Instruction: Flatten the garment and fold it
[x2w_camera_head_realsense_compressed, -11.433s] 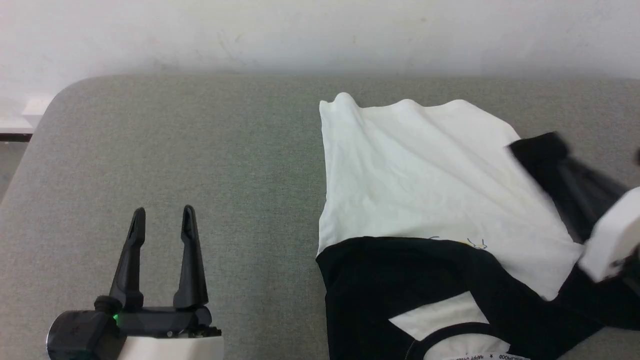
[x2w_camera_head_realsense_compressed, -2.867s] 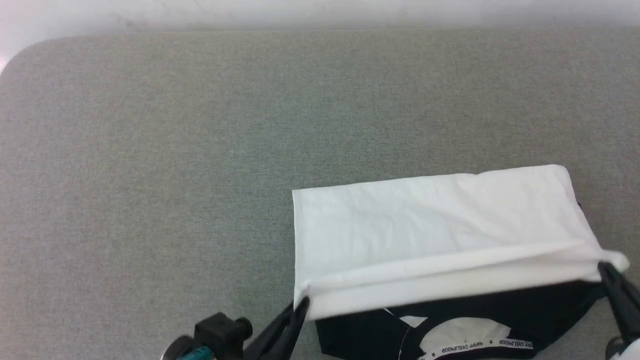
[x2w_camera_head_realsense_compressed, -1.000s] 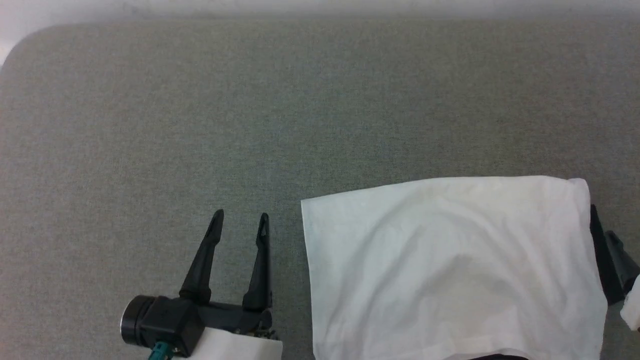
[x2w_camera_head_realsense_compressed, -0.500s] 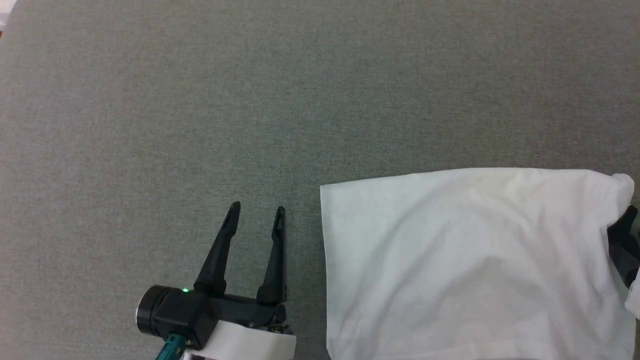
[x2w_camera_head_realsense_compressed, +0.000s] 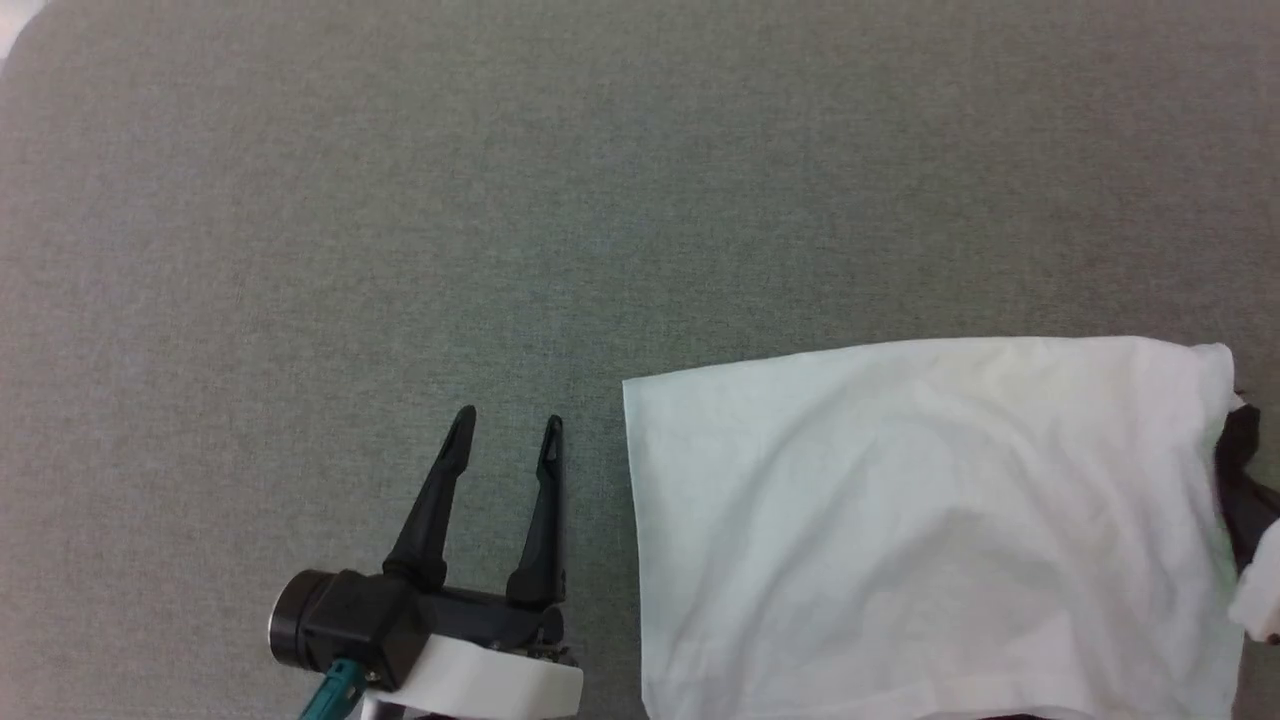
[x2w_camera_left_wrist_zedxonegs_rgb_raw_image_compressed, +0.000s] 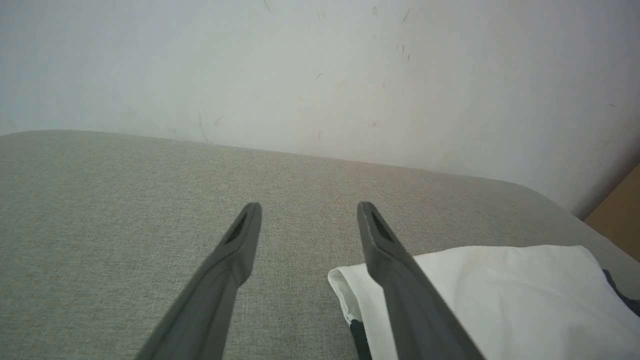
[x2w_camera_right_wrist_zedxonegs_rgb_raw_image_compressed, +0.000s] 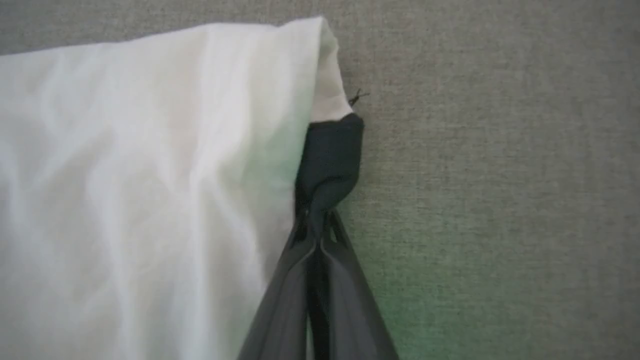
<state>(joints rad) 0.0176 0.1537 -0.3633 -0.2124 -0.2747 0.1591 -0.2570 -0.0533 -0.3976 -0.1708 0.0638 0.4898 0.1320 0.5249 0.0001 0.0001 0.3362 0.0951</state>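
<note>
toward the counter's (x2w_camera_head_realsense_compressed: 400, 200) right edge, right tool (x2w_camera_right_wrist_zedxonegs_rgb_raw_image_compressed: 314, 220) just clenched on black sleeve (x2w_camera_right_wrist_zedxonegs_rgb_raw_image_compressed: 330, 155) of the garment (x2w_camera_head_realsense_compressed: 920, 520); left tool (x2w_camera_head_realsense_compressed: 509, 420) released, empty; sleeve tuck likely next.

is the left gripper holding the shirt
No, the left gripper is open with nothing between its fingers, over the grey surface beside the garment.
</note>
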